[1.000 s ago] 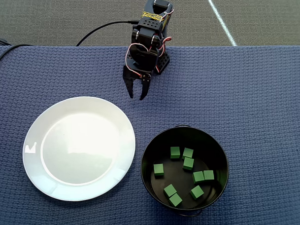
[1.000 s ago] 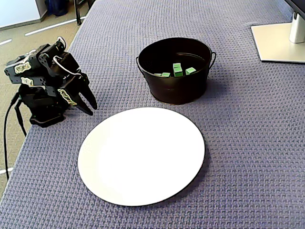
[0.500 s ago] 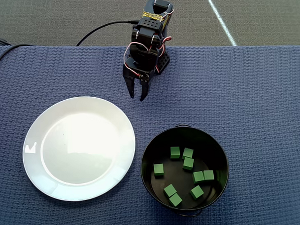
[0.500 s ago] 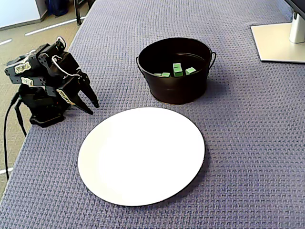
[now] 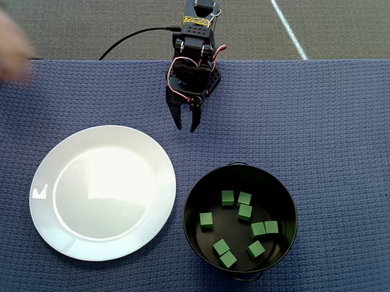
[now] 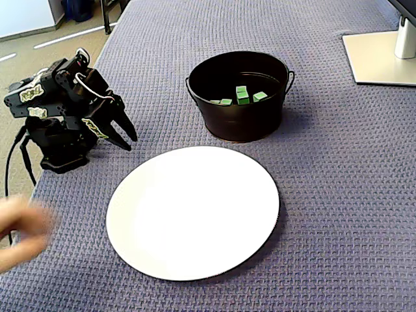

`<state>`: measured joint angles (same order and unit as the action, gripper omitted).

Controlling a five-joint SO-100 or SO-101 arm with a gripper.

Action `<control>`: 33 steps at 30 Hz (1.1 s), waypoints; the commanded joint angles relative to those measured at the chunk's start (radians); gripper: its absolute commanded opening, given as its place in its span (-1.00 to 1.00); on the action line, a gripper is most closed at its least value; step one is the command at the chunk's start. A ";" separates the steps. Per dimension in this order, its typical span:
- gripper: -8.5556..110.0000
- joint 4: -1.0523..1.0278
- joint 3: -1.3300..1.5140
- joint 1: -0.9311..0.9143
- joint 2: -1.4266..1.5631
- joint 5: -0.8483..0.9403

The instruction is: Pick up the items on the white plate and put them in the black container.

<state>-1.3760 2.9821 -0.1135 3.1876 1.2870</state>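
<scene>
Overhead view shows the white plate [image 5: 102, 193] lying bare on the blue woven cloth [image 5: 348, 128] toward the left edge of the bench, just beside the black container [image 5: 240, 222], the two rims near each other but apart. Nine green cubes [image 5: 245, 212] lie scattered on the container's shiny floor, one pair touching at the right, another pair close together at the lower left. The arm [image 5: 195, 53] sits folded at the far edge of the bench, and the gripper [image 5: 185, 126] points down toward the cloth between plate and container, touching neither. Its two fingers stand slightly parted at the tips and hold nothing.

Fixed view confirms the empty plate [image 6: 193, 211] at the near edge, the container [image 6: 239, 97] behind it with its thin wire handle [image 6: 290, 78] visible at the rim, and the gripper [image 6: 129, 140] clear of the cloth. A blurred hand [image 5: 6, 47] shows at the bench's corner in both views. A pale stand base [image 6: 377, 58] occupies the far right corner.
</scene>
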 commanded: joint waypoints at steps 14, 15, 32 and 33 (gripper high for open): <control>-0.78 -0.129 0.014 0.031 -0.009 0.023; -0.78 -0.129 0.014 0.040 -0.009 0.058; -0.77 -0.124 0.014 0.058 -0.009 0.123; -0.77 -0.124 0.014 0.060 -0.009 0.123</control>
<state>-1.3790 2.9821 -0.0675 3.1861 1.4067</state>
